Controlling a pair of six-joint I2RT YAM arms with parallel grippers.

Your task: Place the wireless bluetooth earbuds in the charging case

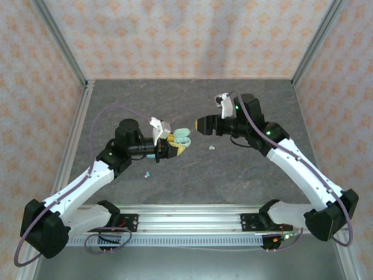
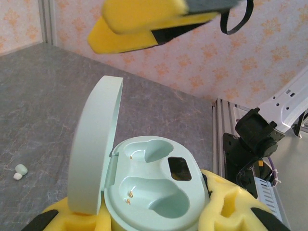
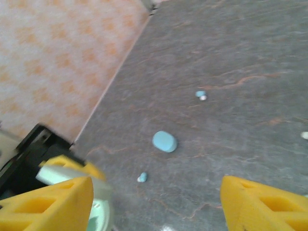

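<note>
We hold the open, empty case [image 2: 154, 187] clamped in our left gripper [image 1: 173, 146]. Our right gripper [image 1: 201, 124], jaws apart, hovers above the table [image 1: 245, 181]; an earbud [image 1: 211, 147] lies just below, toward its base.

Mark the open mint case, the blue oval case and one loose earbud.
open mint case [image 2: 159, 197]: left wrist view, lower earbud well
blue oval case [image 3: 164, 141]: right wrist view, middle of top
loose earbud [image 2: 20, 169]: left wrist view, its body
</note>
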